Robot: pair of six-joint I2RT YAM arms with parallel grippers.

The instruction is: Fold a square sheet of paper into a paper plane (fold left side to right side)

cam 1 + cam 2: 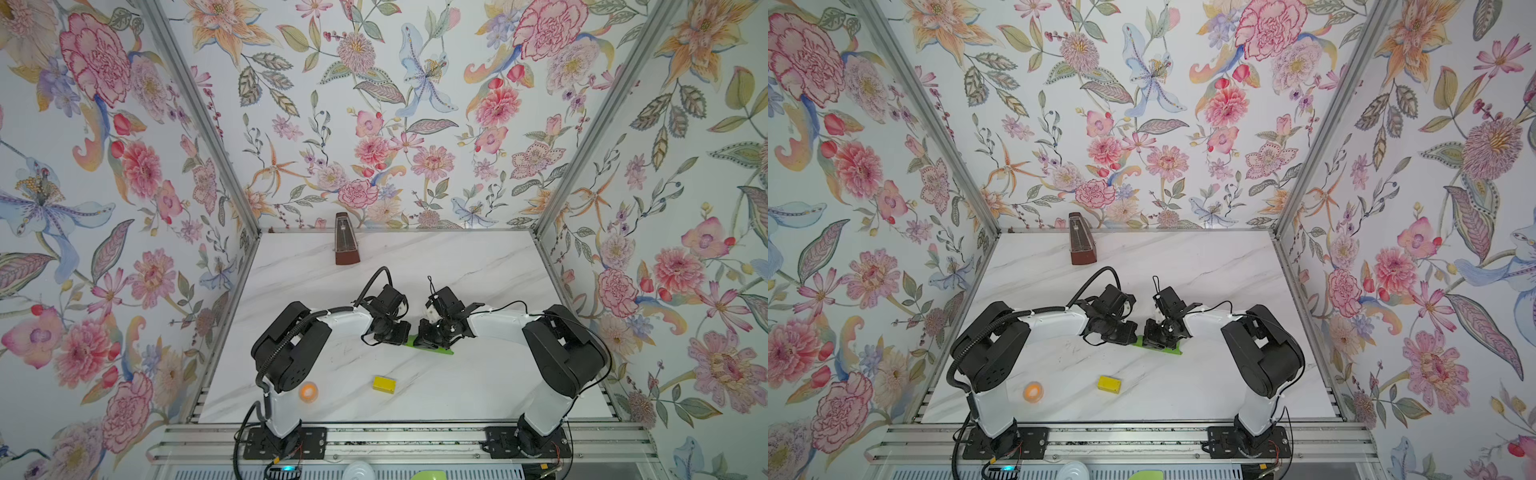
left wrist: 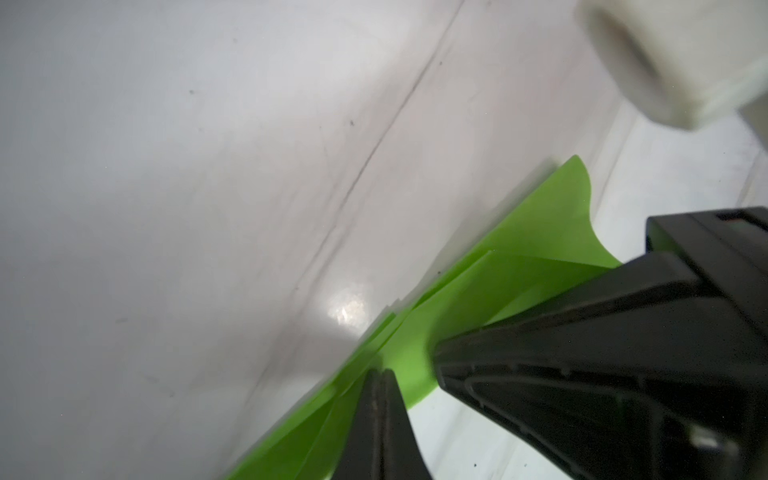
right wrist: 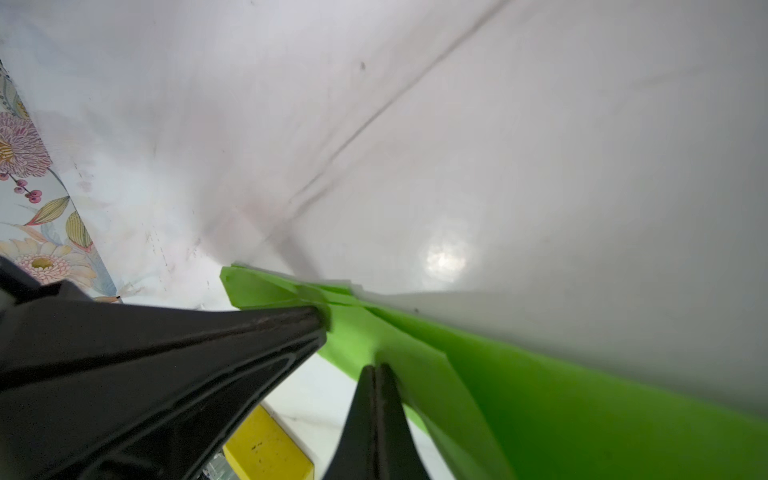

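The left gripper [image 2: 380, 374] has its two fingers pressed together, tips set down on the paper plane [image 2: 519, 270]. The right gripper [image 3: 376, 368] is closed the same way, also tip-down on the green paper. From where I stand I can't say whether either one has a layer nipped between its fingers or is only pressing on top; the paper is too thin and the wrist views are blurred.

In both top views the two grippers, left [image 1: 405, 338] and right [image 1: 420, 340], meet almost nose to nose at the middle of the surface [image 1: 457, 395]. Their black bodies cover most of the paper plane [image 1: 440, 351]. Only a sliver shows in the gap between them, and a narrow pointed strip pokes out under the right gripper on its arm's side. The wrist views show several overlapping folded layers lying flat, but each is cut off at the frame edge, so the full shape can't be made out.

A yellow block [image 1: 384, 384] sits apart from the grippers, toward the arm bases. An orange-and-white round thing [image 1: 308, 392], hard to identify, lies just beside the left arm's lower link. Past the grippers, against the back wall, stands a brown metronome [image 1: 345, 241]
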